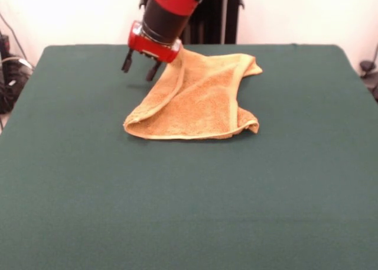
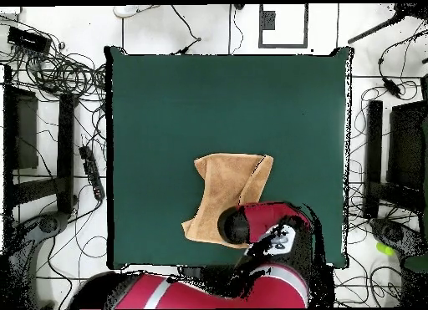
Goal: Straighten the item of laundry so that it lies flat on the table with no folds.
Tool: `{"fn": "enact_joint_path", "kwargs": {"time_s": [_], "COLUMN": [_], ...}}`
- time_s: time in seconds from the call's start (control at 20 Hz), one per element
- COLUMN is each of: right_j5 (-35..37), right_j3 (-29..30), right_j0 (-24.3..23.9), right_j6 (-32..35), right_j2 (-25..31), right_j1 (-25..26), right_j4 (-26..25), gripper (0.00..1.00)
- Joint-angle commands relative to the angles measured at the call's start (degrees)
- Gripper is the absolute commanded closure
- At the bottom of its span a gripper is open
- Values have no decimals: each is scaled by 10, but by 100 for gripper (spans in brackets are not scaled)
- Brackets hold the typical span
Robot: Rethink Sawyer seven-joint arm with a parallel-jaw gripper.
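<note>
Green felt worktop (image 1: 88,193) fills the frame, white wall behind. Towel (image 1: 198,104) lies rumpled at upper centre, one side folded over along a diagonal ridge running upper right to lower left. Gripper (image 1: 140,66) hovers at its upper left corner, fingers apart and empty; cloth lies to its lower right. From overhead the arm hides the gripper and that corner; label not made out
</note>
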Motion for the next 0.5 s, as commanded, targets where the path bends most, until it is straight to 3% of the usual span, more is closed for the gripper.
{"fn": "enact_joint_path", "kwargs": {"time_s": [0.05, 0.5], "right_j5": [71, 149], "right_j3": [-13, 14], "right_j0": [12, 15], "right_j6": [76, 44], "right_j2": [42, 56], "right_j1": [-27, -97], "right_j4": [55, 64], "gripper": [0, 0]}}
